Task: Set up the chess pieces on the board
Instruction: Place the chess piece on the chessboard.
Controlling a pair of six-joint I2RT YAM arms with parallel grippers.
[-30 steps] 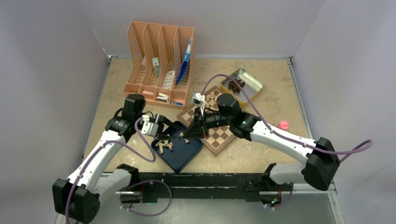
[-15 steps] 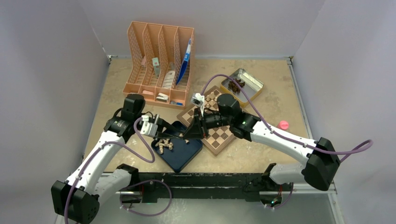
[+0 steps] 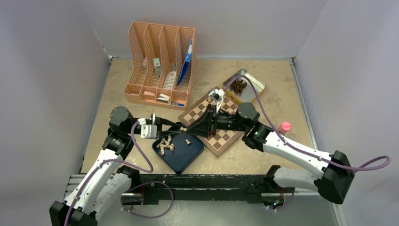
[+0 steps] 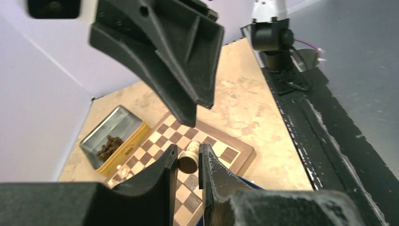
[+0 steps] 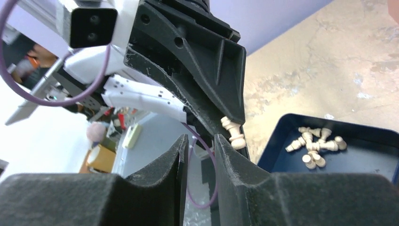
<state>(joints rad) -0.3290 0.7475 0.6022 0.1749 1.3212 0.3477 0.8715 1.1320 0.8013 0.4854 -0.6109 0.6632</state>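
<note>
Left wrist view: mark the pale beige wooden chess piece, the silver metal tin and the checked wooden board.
pale beige wooden chess piece (image 4: 188,161), left wrist view, its round base.
silver metal tin (image 4: 117,123), left wrist view, bare floor.
checked wooden board (image 4: 159,137), left wrist view, bare squares near the tin.

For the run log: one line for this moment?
left gripper: shut on pale chess piece | right gripper: open, empty | loose pale pieces: in dark blue tray

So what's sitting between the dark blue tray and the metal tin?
The chessboard lies between the dark blue tray and the tin. The top view shows it best.
</note>
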